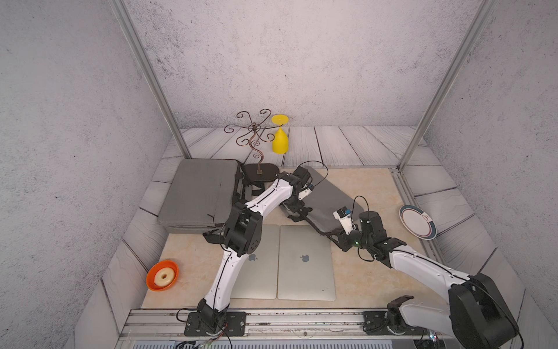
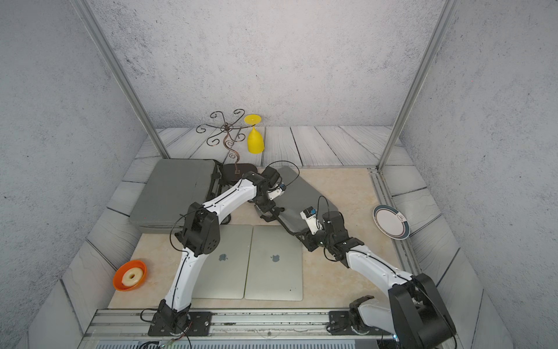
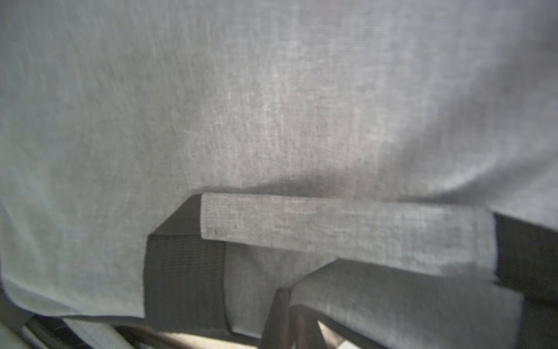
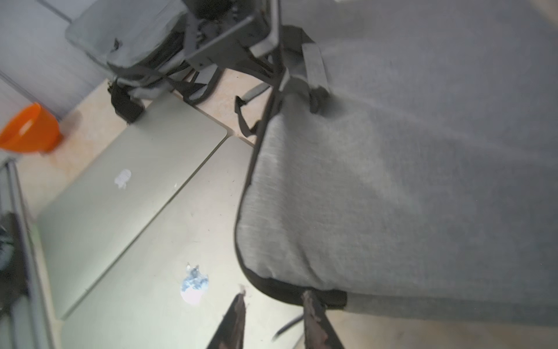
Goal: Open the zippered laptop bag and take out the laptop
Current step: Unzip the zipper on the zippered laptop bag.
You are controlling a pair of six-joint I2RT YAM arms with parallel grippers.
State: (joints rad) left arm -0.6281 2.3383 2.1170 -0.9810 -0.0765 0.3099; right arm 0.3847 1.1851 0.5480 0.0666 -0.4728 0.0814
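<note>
I judge it still under way: slim silver laptop [image 1: 305, 263] on the beige counter [image 1: 362, 272] beside the grey fabric laptop bag [image 1: 329, 199], left pincer [image 1: 299, 209] clamped on that bag, right pincer [image 4: 274, 302] apart at its corner; unzipping the bag and taking its laptop out remain.

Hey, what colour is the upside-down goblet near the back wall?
The goblet is bright yellow all over; it shows best in both top views.

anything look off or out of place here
The plate sits off the tan tabletop, tilted on the plank-patterned border. The yellow goblet is upside down beside the wire stand. The laptop bag lies skewed across the tabletop.
</note>
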